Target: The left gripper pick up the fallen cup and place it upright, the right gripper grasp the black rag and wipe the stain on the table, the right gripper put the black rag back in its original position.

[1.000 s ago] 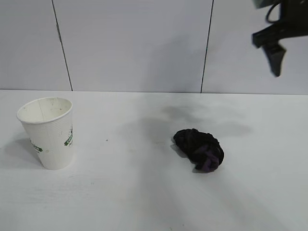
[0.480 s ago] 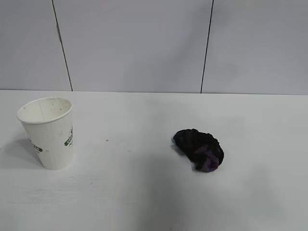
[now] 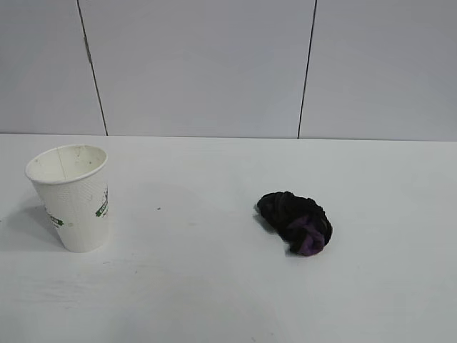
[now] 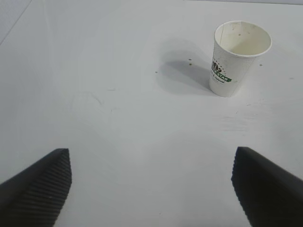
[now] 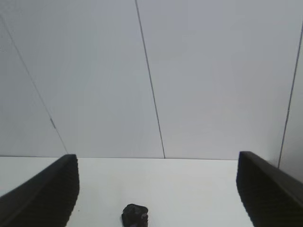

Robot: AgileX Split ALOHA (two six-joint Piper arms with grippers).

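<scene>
While upright, cup (image 3: 70, 196) near table (image 3: 214, 300) edge.

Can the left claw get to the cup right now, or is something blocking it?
Probably yes. The left claw is open and faces the cup, which stands upright on the table. Only bare tabletop lies between them. The black rag sits well off to the side.

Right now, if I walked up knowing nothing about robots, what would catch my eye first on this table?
A white paper cup with a green logo stands upright at the left of the white table. A bunched black rag with purple patches lies to its right, apart from it. Neither arm shows in the exterior view; each wrist view shows only its own open fingertips, holding nothing.
</scene>
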